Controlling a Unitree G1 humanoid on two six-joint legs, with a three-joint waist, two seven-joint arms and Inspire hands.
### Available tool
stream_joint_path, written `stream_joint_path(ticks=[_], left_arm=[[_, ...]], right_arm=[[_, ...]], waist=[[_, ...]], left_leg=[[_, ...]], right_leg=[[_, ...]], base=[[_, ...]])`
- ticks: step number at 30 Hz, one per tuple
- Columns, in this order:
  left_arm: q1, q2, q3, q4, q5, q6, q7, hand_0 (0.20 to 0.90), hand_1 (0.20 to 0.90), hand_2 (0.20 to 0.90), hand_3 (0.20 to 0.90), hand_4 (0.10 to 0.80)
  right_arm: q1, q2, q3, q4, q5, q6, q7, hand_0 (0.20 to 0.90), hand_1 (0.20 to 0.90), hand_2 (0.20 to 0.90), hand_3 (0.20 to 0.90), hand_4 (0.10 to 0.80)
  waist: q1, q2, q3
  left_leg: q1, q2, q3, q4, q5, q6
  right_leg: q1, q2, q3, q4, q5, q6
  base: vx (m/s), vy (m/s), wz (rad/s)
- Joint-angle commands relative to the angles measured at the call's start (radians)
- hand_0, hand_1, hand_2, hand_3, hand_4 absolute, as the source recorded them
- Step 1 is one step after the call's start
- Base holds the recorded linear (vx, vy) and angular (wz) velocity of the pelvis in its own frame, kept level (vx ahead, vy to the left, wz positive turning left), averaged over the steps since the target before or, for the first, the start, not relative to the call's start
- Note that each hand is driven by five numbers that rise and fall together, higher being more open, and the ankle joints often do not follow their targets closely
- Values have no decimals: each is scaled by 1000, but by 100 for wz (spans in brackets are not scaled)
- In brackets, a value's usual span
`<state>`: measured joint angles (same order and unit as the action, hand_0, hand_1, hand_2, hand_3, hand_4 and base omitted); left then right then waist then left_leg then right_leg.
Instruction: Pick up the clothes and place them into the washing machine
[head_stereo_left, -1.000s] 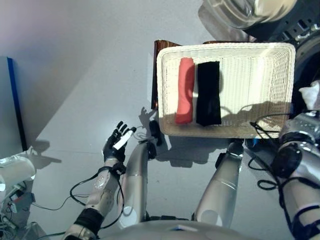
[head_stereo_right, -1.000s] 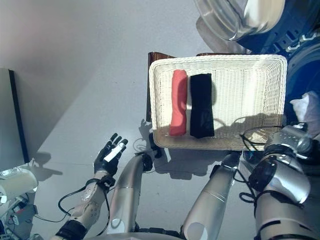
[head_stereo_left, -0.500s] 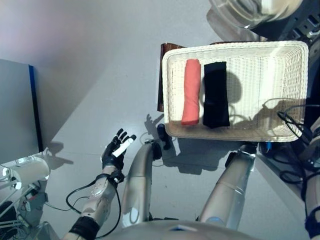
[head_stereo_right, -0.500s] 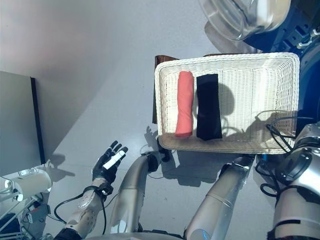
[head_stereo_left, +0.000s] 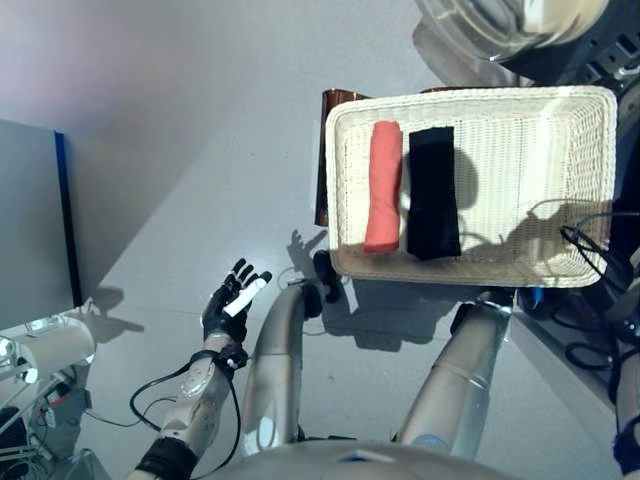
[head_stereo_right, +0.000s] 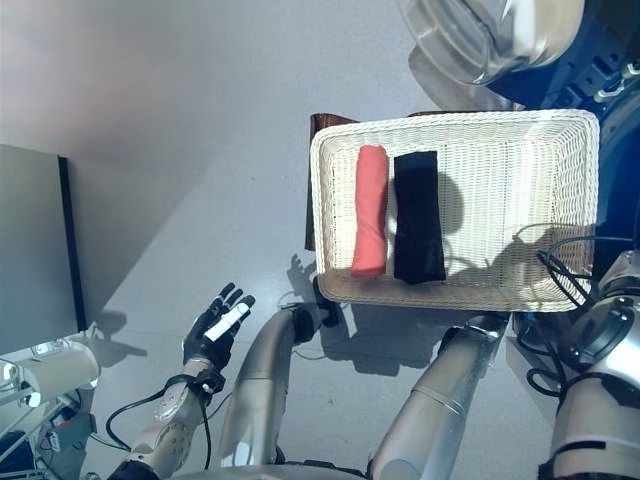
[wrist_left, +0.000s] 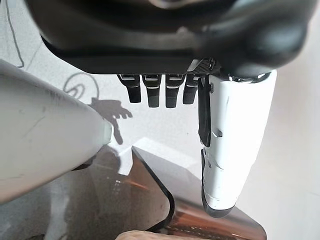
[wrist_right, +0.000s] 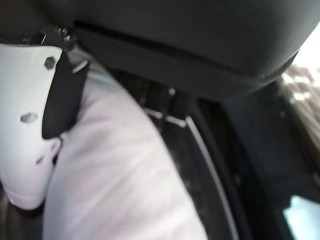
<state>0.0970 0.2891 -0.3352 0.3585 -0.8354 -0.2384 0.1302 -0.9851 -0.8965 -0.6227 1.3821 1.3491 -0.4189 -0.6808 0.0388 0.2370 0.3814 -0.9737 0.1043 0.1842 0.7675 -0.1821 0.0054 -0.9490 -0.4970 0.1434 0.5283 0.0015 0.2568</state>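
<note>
A white wicker basket (head_stereo_left: 450, 272) holds a rolled coral-red cloth (head_stereo_left: 383, 185) and, beside it, a folded black cloth (head_stereo_left: 433, 190). My left hand (head_stereo_left: 235, 295) hangs open over the floor, well to the left of and nearer than the basket, holding nothing; its straight fingers (wrist_left: 155, 92) show in the left wrist view. My right hand (wrist_right: 175, 35) shows only in the right wrist view. Its white-covered thumb (wrist_right: 25, 125) presses a white cloth (wrist_right: 115, 175) against the fingers, next to a dark round rim (wrist_right: 225, 165).
The washing machine's glass door (head_stereo_left: 500, 20) stands open behind the basket, with the dark machine body (head_stereo_right: 600, 50) at the far right. A brown stand (head_stereo_left: 322, 150) carries the basket. A grey panel with a blue edge (head_stereo_left: 30, 230) stands at the left.
The camera shifted a second ago. The right hand with the white cloth, then at the right edge of the eye views, has gone out of them to the right. The left hand has barely moved.
</note>
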Motion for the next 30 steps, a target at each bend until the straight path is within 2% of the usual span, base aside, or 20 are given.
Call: stream_joint_path(ticks=[1,12,18,24,30], left_arm=[[70,55,60,-5,1,-68,-1,900,900,900,900,800],[44,42,60,33,-12,-66,-3,900,900,900,900,800],[67,72,102,20,-3,-66,-4,900,900,900,900,800],[100,64,108,18,-5,-46,1,900,900,900,900,800],[110,57,108,12,-2,-45,0,900,900,900,900,800]], right_arm=[[89,-149,166,-87,-157,-100,38,200,200,200,200,300],[75,-40,180,-162,-186,-122,23,200,200,200,200,300],[99,-81,146,-115,-162,-111,24,200,200,200,200,300],[109,-97,126,-112,-127,-118,19,200,200,200,200,300],[116,-104,104,-110,-130,-118,-8,200,200,200,200,300]], waist=[[-31,-11,-67],[-21,-46,-53],[-7,-65,-64],[-5,-65,-79],[-17,-36,-81]], left_leg=[[116,107,-104,-112,12,-187],[124,89,-114,-89,2,-177],[117,84,-139,-93,11,-181],[123,101,-133,-141,34,-193],[139,111,-119,-152,34,-194]], right_leg=[[-6,-9,13,-36,48,0],[109,-31,-42,-116,93,5],[142,-37,-67,-133,85,5],[105,-24,-46,-129,75,3],[73,-11,-17,-106,60,2]], base=[[-21,3,-5],[-5,4,1],[2,-14,6],[13,1,1],[31,18,-4]])
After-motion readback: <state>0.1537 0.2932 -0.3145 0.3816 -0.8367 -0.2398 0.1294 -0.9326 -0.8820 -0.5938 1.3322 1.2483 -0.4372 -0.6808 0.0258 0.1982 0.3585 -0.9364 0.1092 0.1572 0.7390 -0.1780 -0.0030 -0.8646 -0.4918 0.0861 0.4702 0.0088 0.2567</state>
